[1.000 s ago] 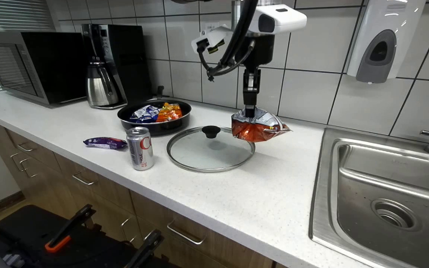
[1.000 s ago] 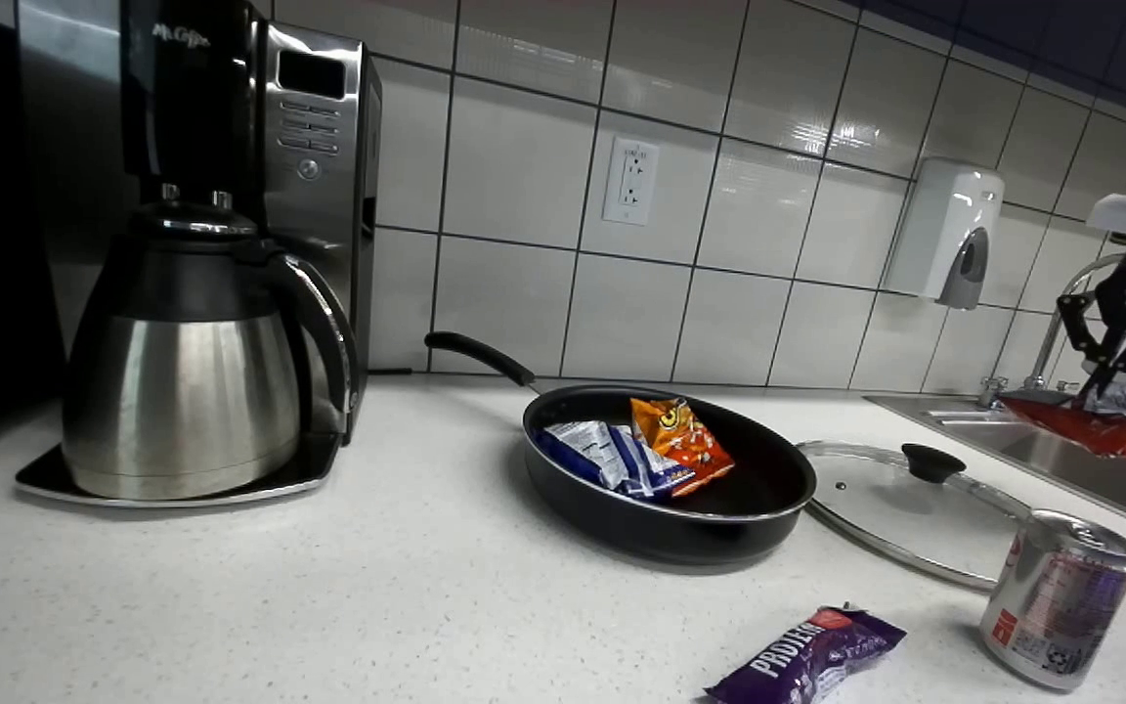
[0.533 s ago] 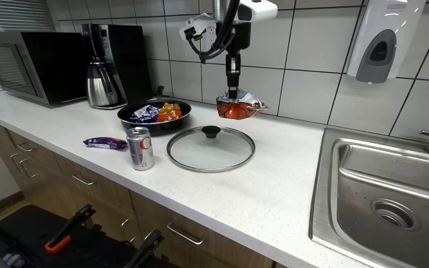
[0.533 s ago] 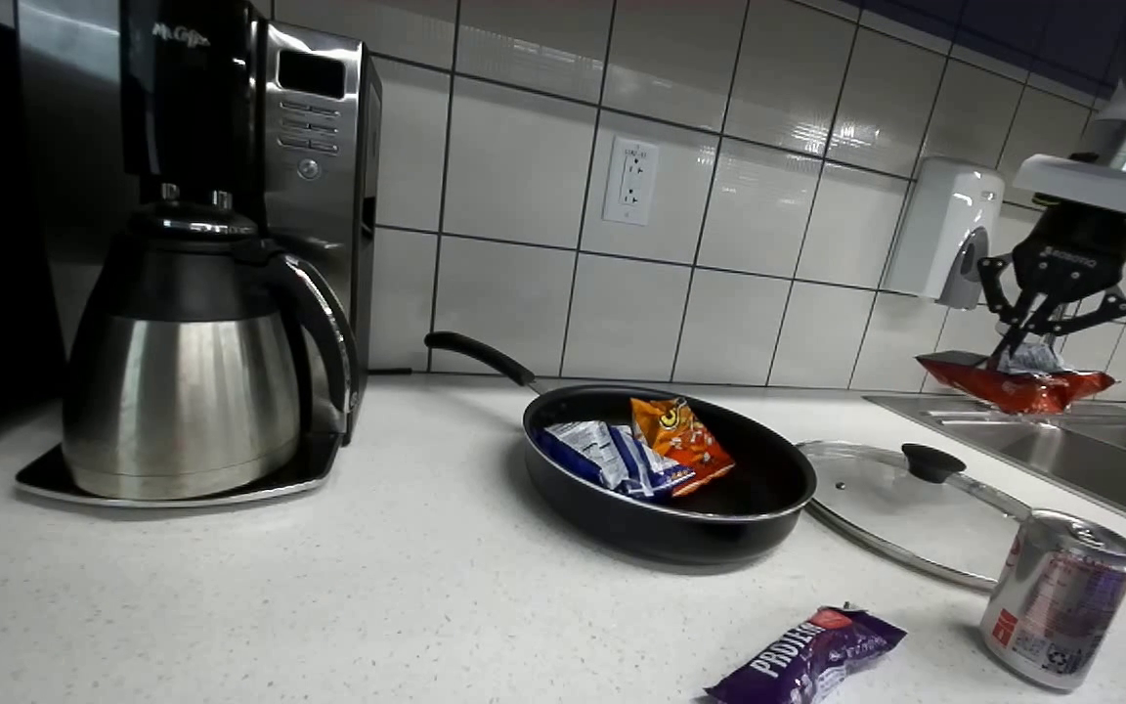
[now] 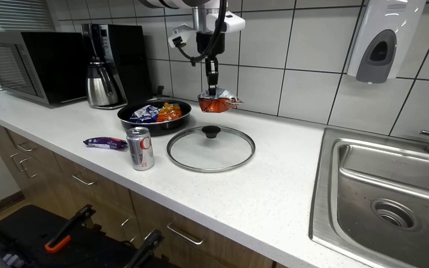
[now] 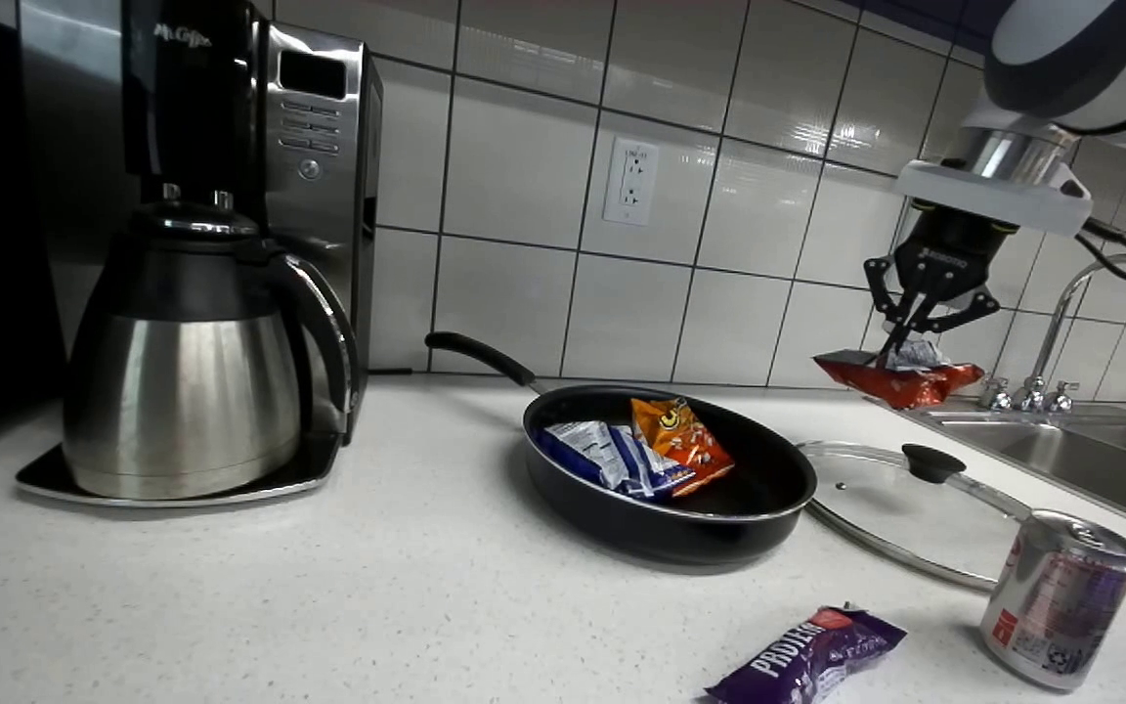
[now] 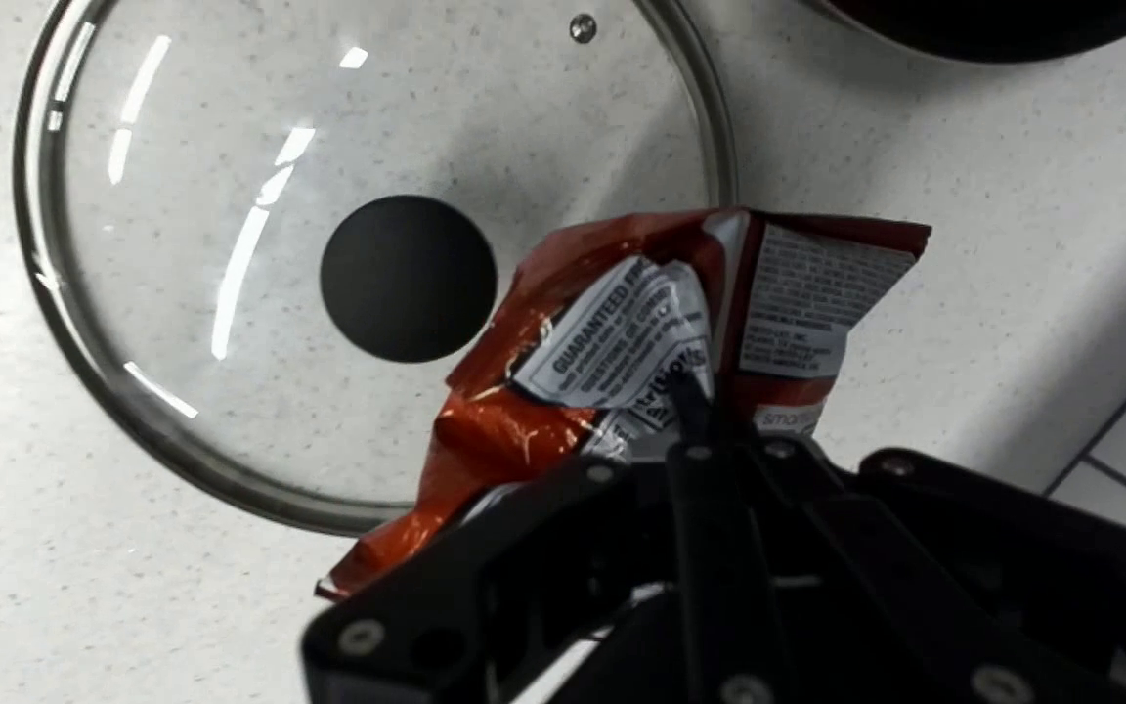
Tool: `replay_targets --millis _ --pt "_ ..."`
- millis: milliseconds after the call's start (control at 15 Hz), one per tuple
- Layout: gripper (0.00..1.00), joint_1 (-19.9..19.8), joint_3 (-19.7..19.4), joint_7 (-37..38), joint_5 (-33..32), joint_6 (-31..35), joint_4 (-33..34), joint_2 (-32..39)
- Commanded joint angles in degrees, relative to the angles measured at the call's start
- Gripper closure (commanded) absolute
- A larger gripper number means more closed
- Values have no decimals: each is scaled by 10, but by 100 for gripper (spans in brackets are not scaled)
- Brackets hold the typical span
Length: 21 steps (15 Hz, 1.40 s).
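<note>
Pincer [image 5: 212,90], black, one, pointing straight down: jaws fully together, closed tight on a pinch of packaging. In the grip: red bag [image 7: 622,323], one, crumpled, caught about midway along the printed pale side, ends spreading out to either side of the jaws. Point of contact partly hidden by folds in the wrist view.

Position of bag: mid-air, above the table [image 5: 274,193], between the tiled wall [image 5: 261,85] and the lid [image 5: 199,154] in both exterior views; lid rim partly covered by it in the wrist view.

Below and nearest: lid, glass, metal-rimmed, flat on the table, black knob [image 5: 210,131] uppermost, well apart from the bag.

Far left of lid: pan [image 6: 666,538], black, handle [image 6: 480,354] toward the far left. Contents, two: blue bag [image 6: 612,460] at left, orange bag [image 6: 680,440] at right, touching.

Near left of lid: can [image 5: 140,149], silver, upright. Left of can, a little apart: bar [image 5: 104,143], purple wrapper, lying flat.

Farther left: coffee maker [image 6: 319,235], complete with steel jug [image 6: 182,391]; beyond, microwave [image 5: 47,69].

Right: sink [image 5: 322,190], steel, set into the table; soap dispenser [image 5: 382,37], white and grey, mounted on the wall.
</note>
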Motion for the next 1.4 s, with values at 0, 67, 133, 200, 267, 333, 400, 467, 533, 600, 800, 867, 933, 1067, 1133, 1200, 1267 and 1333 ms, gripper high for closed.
replay_targets --millis 0,67,133,200,267,333,400,467,533,600,800,867,933,1067,1133,1200,1267,1333 --pt "100 18 14 3 6 -12 53 48" --pt "100 24 17 -1 9 -18 63 57" --pt "100 29 19 0 9 -19 69 63" --pt "100 36 21 2 7 -18 75 68" --pt "100 42 22 6 2 -17 81 74" --pt "100 46 23 5 2 -19 87 78" --pt "100 52 24 6 1 -20 92 82" --pt "100 58 26 8 -2 -23 98 86" --pt "100 64 27 10 -5 -24 102 89" --pt "100 70 28 11 -8 -27 107 92" --pt "100 85 39 -2 -6 -49 120 91" --pt "100 89 42 -4 -5 -55 121 88" --pt "100 93 45 -4 -6 -61 121 86" --pt "100 98 51 -7 -2 -73 122 82" --pt "100 100 54 -6 1 -79 122 82" --pt "100 100 57 -7 6 -85 122 81" --pt "100 102 60 -8 11 -90 121 82" --pt "100 102 63 -12 15 -94 121 85"
